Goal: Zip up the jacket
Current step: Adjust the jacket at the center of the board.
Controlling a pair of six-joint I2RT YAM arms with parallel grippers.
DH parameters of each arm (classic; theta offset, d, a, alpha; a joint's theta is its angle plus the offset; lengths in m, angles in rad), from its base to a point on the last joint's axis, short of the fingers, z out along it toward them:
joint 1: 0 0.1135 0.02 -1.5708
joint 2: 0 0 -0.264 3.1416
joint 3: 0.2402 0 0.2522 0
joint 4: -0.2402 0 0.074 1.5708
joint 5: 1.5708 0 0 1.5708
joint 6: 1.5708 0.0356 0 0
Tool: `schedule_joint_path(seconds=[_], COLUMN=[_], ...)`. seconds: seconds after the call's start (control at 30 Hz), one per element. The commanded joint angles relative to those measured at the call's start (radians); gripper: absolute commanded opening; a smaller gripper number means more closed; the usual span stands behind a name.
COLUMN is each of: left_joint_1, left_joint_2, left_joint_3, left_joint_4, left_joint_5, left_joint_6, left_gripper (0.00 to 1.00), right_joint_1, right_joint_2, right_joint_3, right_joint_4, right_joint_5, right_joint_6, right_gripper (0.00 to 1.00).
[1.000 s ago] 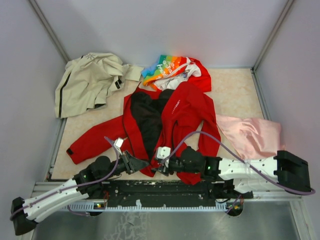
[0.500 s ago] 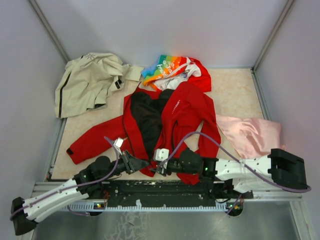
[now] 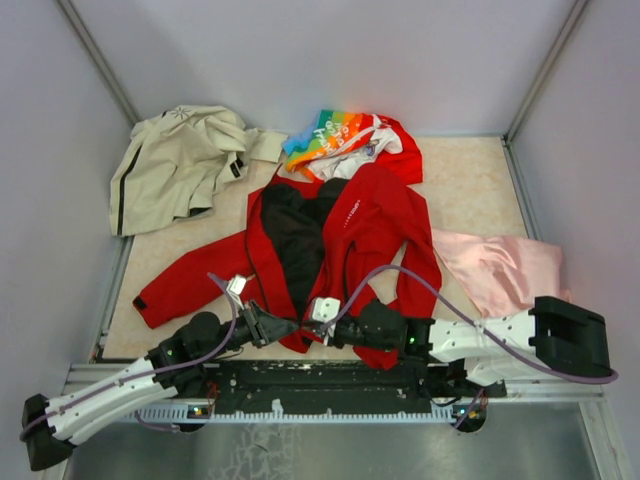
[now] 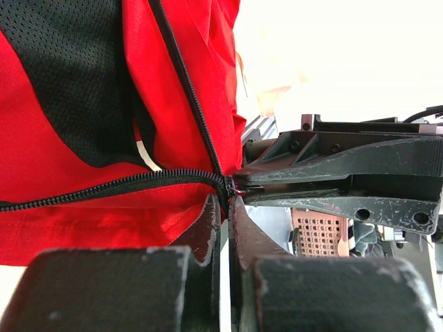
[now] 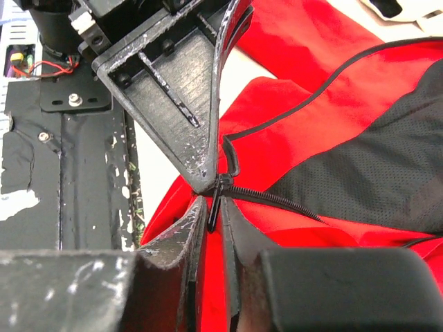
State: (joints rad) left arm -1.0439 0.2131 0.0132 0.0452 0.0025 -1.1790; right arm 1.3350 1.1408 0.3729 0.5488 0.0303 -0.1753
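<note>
Beige tabletop [image 3: 470, 170] with the red jacket [image 3: 375, 215] lying open at centre, hem toward the arms: left gripper [image 4: 225, 202], shut tight, pins the hem at the zipper's foot; right gripper [image 4: 243, 188], just beside it, pinches the slider pull [image 5: 214, 198], best drawn straight along the teeth against that taut anchor.

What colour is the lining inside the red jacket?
Black mesh lining in the jacket, clearest in the left wrist view.
</note>
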Motion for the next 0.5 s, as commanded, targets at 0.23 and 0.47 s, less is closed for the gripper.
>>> schedule_joint_path(seconds=[0.23, 0.47], left_joint_1=[-0.004, -0.004], left_joint_2=[-0.009, -0.002], left_joint_3=[-0.074, -0.072], left_joint_4=[0.047, 0.056], left_joint_5=[0.012, 0.022], left_joint_6=[-0.004, 0.004], left_gripper=[0.0, 0.0], right_joint_1=[0.009, 0.009], right_joint_2=[-0.054, -0.002], right_joint_3=[0.0, 0.038], right_joint_4=[0.082, 0.038], right_joint_5=[0.059, 0.063], right_joint_6=[0.023, 0.028], right_gripper=[0.04, 0.02])
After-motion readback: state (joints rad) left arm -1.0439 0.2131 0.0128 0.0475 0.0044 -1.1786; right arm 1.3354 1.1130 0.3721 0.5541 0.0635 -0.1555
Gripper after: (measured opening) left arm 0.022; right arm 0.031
